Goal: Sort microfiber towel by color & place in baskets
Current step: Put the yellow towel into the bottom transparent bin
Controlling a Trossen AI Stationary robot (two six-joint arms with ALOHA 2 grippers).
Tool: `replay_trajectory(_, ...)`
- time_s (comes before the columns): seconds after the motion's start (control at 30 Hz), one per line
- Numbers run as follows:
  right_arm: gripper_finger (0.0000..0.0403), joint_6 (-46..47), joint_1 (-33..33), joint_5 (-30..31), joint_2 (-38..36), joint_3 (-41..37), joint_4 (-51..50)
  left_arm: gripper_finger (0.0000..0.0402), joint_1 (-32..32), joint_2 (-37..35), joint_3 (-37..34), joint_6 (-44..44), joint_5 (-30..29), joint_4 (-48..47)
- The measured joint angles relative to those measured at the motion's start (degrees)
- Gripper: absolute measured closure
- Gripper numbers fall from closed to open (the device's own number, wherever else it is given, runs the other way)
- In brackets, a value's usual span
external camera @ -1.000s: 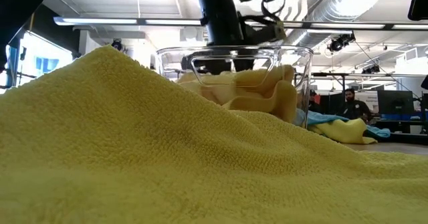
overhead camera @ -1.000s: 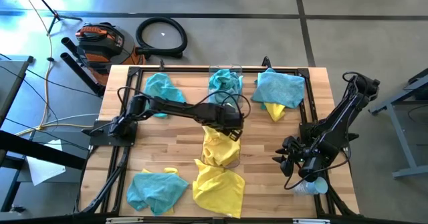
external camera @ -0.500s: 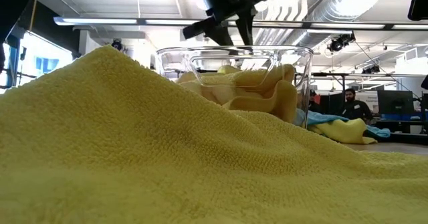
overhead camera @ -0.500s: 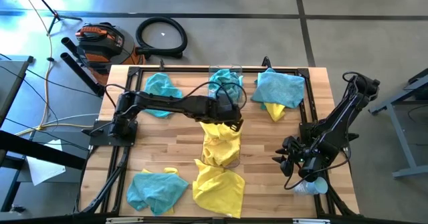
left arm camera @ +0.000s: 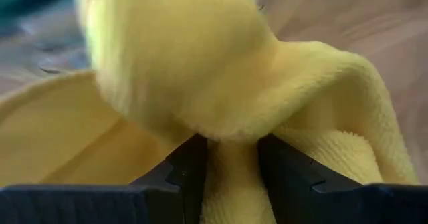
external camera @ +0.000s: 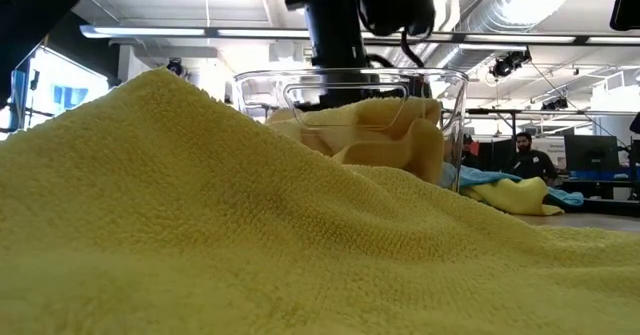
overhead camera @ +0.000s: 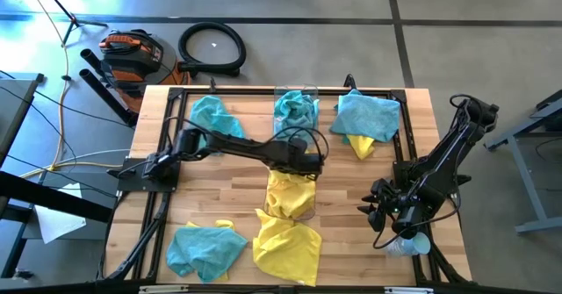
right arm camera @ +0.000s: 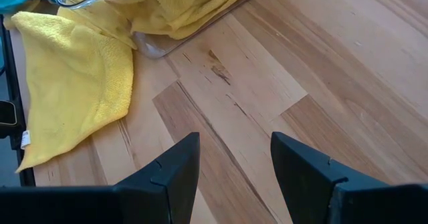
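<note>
Yellow microfiber towel [overhead camera: 290,191], bunched, in clear basket [overhead camera: 306,213] at worktop [overhead camera: 219,197] centre; upper fold pinched between left gripper [overhead camera: 303,164] fingers [left arm camera: 194,167], seen close in left wrist view as cloth filling the gap between both fingers. Second clear basket [overhead camera: 307,91] at mid far edge, holding teal towel [overhead camera: 295,111]. Loose yellow towel [overhead camera: 286,244] spread flat at near edge, just beside the centre basket. Teal towel [overhead camera: 205,249] crumpled near the near left corner; another teal towel [overhead camera: 213,114] toward the far left corner. Teal towel [overhead camera: 366,116] near the far right corner, lying over a yellow towel [overhead camera: 360,144] that shows at its near side. Left arm reaching across from the left edge to worktop centre. Right gripper [overhead camera: 379,208] parked near the right edge, low over bare wood, fingers [right arm camera: 175,170] spread apart, holding nothing. Person [external camera: 523,155] in the room beyond the worktop, low view.
</note>
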Motion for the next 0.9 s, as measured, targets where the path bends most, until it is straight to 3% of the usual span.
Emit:
replay_trajectory(0.3,0.0222,-0.01,0.00,0.01,0.00,0.00,0.00,0.0280,-0.14,2.43,0.02,-0.85,0.72,0.18)
replay_trajectory(0.9,0.0222,-0.04,0.00,0.01,0.00,0.00,-0.42,0.0280,-0.02,0.04,0.00,-0.07,0.34,-0.69)
